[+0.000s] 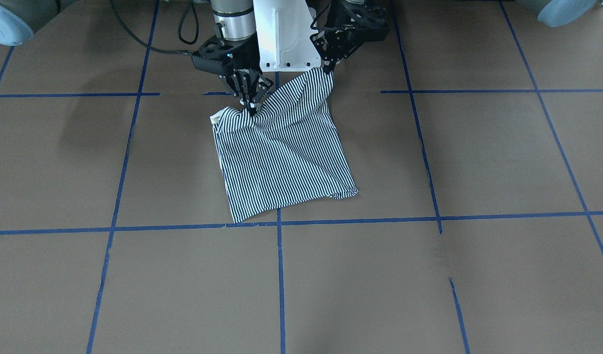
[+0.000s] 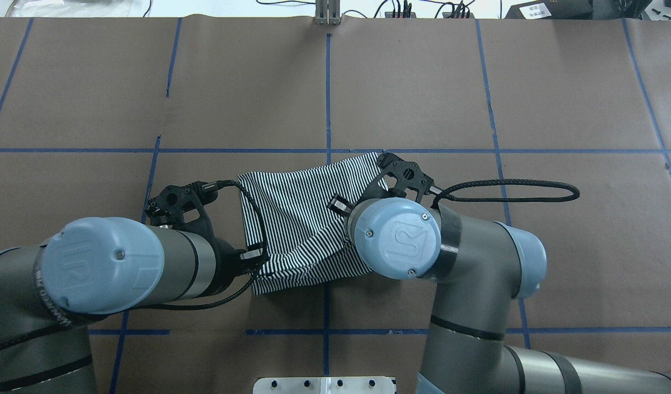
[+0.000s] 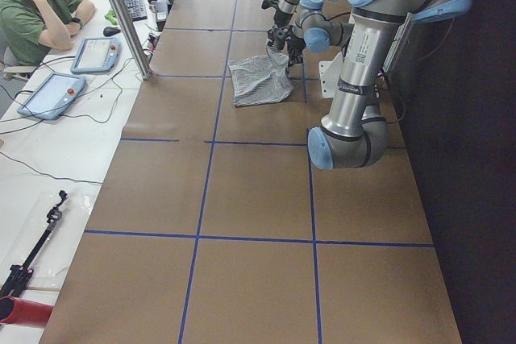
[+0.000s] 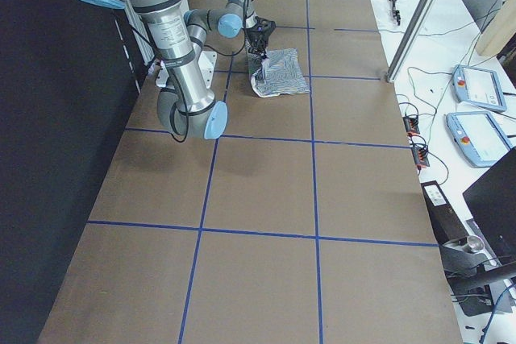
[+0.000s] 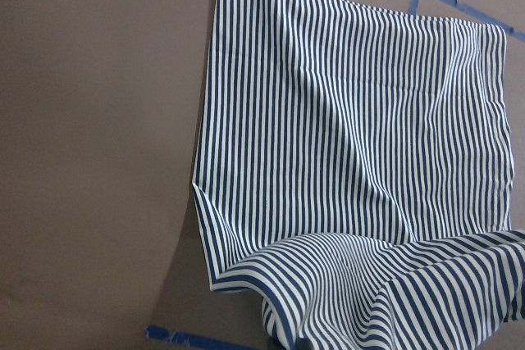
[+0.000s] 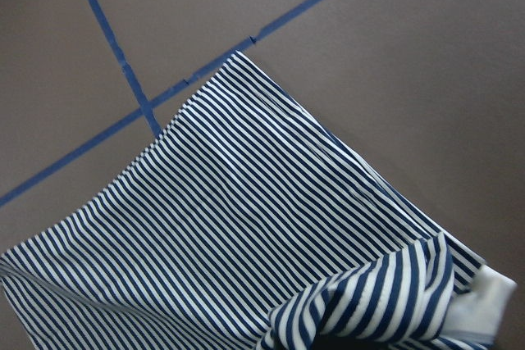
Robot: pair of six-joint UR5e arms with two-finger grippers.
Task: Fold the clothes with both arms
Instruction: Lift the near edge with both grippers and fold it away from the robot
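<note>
left pincer (image 1: 329, 73) and right pincer (image 1: 252, 104) each clamp the striped cloth (image 1: 282, 162) along its robot-side edge, held up (white tag (image 1: 216, 118) peeking out), likely to fold over the half lying mid-table (image 1: 478, 157).

One striped cloth (image 1: 286, 162), two arms (image 2: 185, 265).

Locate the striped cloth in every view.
Front-facing: striped cloth upper centre.
Overhead: striped cloth centre.
Exterior left: striped cloth upper centre, far.
Exterior right: striped cloth upper centre, far.
Left wrist: striped cloth fills the right side.
Right wrist: striped cloth fills the bottom.
Shared landmark: blue tape crossing beside it.
</note>
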